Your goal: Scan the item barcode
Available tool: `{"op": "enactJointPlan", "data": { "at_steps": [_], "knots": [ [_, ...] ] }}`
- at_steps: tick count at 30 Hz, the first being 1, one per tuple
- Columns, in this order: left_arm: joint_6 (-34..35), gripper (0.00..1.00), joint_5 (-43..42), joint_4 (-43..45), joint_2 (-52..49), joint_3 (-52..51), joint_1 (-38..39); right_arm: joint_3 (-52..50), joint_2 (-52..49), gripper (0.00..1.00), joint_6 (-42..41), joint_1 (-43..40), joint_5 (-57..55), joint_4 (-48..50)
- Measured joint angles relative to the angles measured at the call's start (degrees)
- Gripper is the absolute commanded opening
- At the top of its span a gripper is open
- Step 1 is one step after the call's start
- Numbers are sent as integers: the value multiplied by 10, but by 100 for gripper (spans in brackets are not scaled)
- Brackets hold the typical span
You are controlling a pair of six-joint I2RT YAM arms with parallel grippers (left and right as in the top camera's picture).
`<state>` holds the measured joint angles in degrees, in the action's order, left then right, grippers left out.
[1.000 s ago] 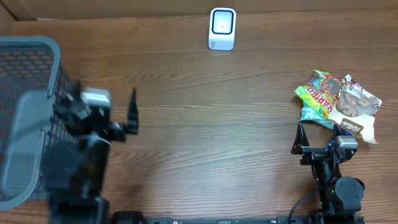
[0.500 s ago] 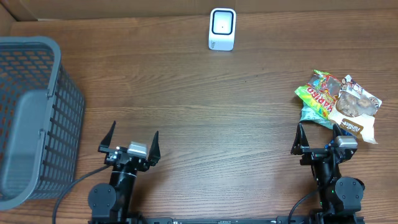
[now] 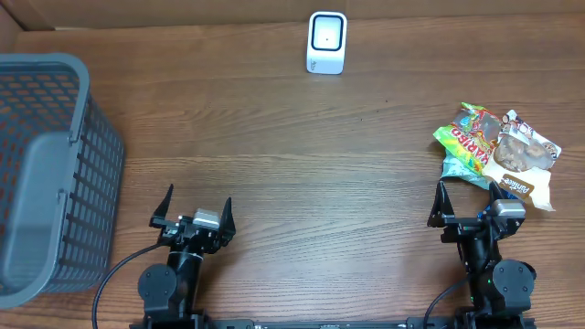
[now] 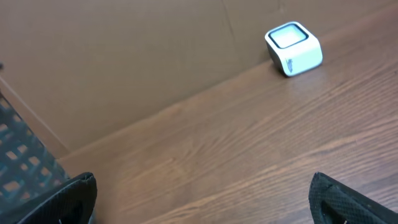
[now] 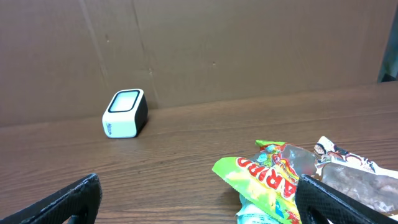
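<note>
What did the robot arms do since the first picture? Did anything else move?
The left gripper swung away from the basket and back toward its own base, where it now sits open and empty. Nothing was picked up. The right gripper, the scanner, the snack bags and the basket stayed put.

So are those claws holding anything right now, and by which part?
Nothing is held. The left gripper and right gripper both stand open and empty; the snack packets lie ungripped.
</note>
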<state>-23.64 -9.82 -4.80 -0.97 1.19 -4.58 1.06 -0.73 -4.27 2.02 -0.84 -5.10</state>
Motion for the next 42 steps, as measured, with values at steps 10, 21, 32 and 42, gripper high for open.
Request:
{"op": "enactJointPlan", "data": {
  "at_steps": [10, 21, 32, 42],
  "knots": [
    [10, 100, 2, 3, 1, -1, -7, 0, 0, 100, 0, 0, 0, 0],
    [10, 100, 2, 3, 1, -1, -7, 0, 0, 100, 0, 0, 0, 0],
    [10, 100, 2, 3, 1, -1, -7, 0, 0, 100, 0, 0, 0, 0],
    [10, 100, 2, 3, 1, -1, -7, 0, 0, 100, 0, 0, 0, 0]
  ]
}}
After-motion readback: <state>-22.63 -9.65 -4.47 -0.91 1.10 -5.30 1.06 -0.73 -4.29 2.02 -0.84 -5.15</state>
